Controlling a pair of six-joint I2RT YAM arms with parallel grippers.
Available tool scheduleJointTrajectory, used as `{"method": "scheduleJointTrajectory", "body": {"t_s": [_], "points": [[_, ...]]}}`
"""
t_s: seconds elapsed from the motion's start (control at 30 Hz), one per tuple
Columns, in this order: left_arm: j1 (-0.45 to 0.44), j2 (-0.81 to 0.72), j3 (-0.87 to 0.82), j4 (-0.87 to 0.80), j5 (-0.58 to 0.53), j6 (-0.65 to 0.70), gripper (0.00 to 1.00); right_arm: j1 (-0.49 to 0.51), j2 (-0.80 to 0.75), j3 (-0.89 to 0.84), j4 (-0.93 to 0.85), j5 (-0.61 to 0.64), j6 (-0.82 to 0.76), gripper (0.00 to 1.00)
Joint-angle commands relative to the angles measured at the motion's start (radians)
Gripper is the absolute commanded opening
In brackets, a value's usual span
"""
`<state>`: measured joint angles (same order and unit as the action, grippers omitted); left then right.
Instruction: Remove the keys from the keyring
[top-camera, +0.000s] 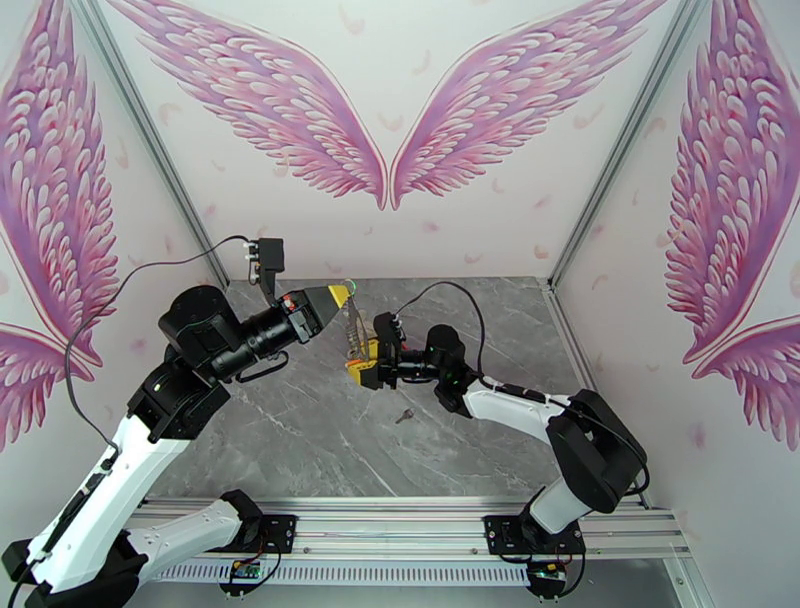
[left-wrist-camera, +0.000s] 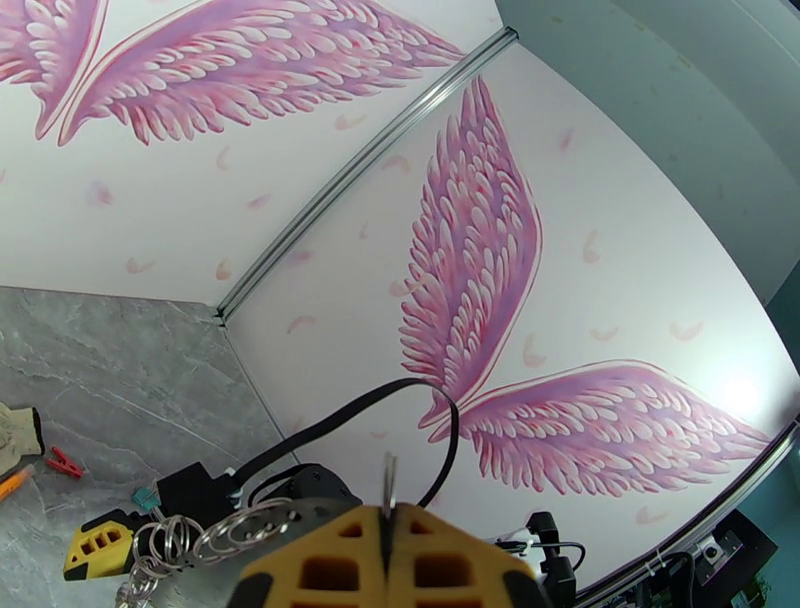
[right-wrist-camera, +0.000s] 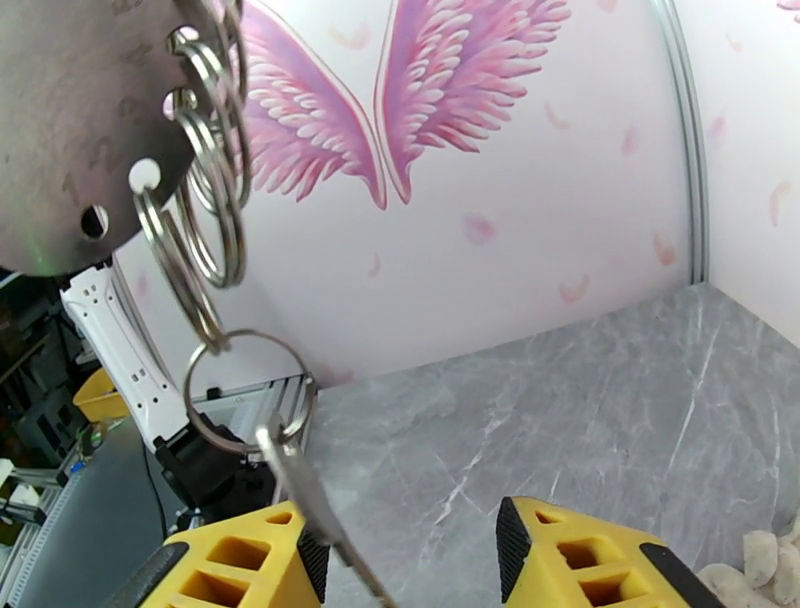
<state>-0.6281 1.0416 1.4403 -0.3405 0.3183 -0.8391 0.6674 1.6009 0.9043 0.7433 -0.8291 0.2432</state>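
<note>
My left gripper (top-camera: 342, 294) is raised above the table, shut on the top edge of the keyring (right-wrist-camera: 70, 130), a flat grey metal piece with holes along its rim. Its thin edge (left-wrist-camera: 388, 480) sticks up between the yellow fingers (left-wrist-camera: 330, 570). Several steel split rings (right-wrist-camera: 205, 210) dangle from the holes. The lowest ring (right-wrist-camera: 250, 390) carries a key (right-wrist-camera: 315, 510), which hangs between the parted yellow fingers of my right gripper (right-wrist-camera: 410, 545), close to its left finger (right-wrist-camera: 250, 560). My right gripper (top-camera: 365, 365) sits just under the hanging keyring (top-camera: 355, 325). Another small grey key (top-camera: 403, 415) lies on the table.
The marble-grey table (top-camera: 300, 430) is boxed in by winged walls with metal corner posts. In the left wrist view, a red clip (left-wrist-camera: 62, 462), an orange stick (left-wrist-camera: 15, 485), a teal object (left-wrist-camera: 147, 497) and a white lumpy thing (left-wrist-camera: 15, 428) lie on the table.
</note>
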Motion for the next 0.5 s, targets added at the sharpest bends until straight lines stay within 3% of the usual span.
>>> {"method": "scheduleJointTrajectory", "body": {"t_s": [0.0,0.23,0.47], "points": [[0.004,0.003,0.018,0.044,0.017,-0.009,0.0,-0.009,-0.036,-0.014,0.055,0.054,-0.009,0.54],[0.004,0.002,0.022,0.04,0.025,-0.008,0.0,-0.01,-0.062,0.01,0.002,-0.011,-0.048,0.53],[0.003,0.003,0.025,0.043,0.018,-0.004,0.0,-0.011,-0.072,0.018,-0.044,-0.05,-0.067,0.36]]}}
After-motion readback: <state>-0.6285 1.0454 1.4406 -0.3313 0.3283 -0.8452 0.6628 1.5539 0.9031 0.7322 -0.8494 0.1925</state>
